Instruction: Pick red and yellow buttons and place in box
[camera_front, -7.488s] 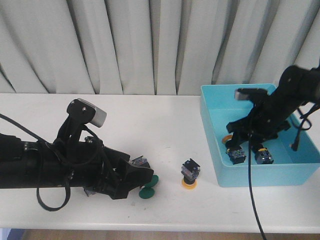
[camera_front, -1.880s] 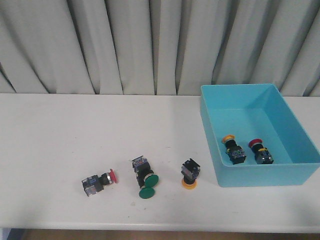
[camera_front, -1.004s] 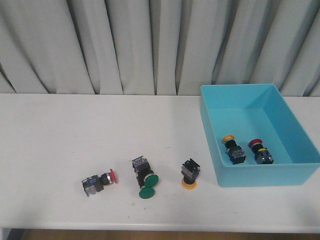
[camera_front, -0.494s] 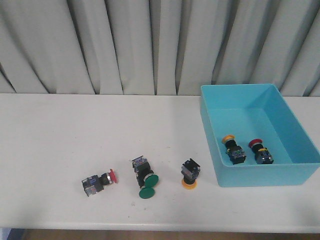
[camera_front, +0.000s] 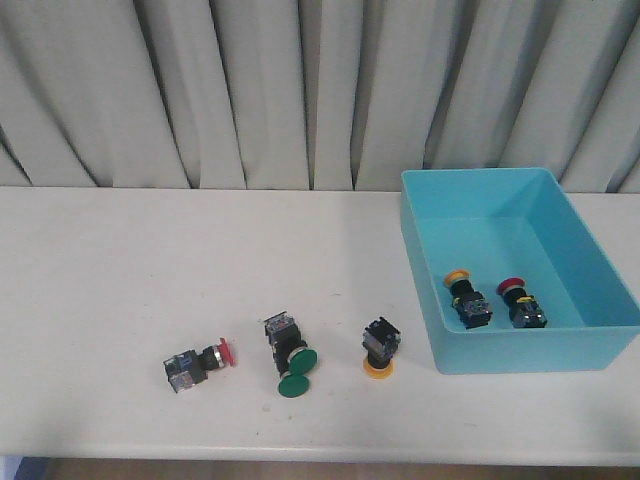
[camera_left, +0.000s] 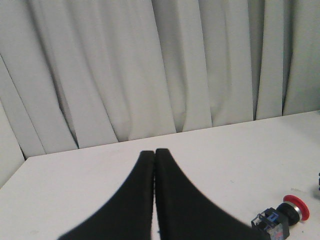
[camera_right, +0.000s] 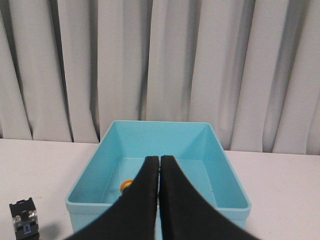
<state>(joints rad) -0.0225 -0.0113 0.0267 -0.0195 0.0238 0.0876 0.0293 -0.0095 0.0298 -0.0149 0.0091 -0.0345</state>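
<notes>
The turquoise box (camera_front: 520, 350) stands at the right of the table. Inside it lie a yellow button (camera_front: 466, 298) and a red button (camera_front: 522, 303), side by side near the front wall. Another yellow button (camera_front: 379, 351) stands cap down on the table, just left of the box. Neither gripper appears in the front view. My left gripper (camera_left: 154, 152) is shut and empty above the table. My right gripper (camera_right: 159, 159) is also shut and empty, facing the box (camera_right: 95, 217). The yellow cap (camera_right: 127, 185) shows beside its fingers, and they hide the red button.
A green-capped switch (camera_front: 288, 360) and a small dark red switch (camera_front: 198, 362) lie on the white table (camera_front: 120, 270) left of centre. The small red switch (camera_left: 282, 216) also shows in the left wrist view. Grey curtains (camera_front: 250, 90) hang behind the table.
Both arms, which were over the table and the box 7.5 s ago, have withdrawn out of the front view. Nothing has moved over the last two seconds.
</notes>
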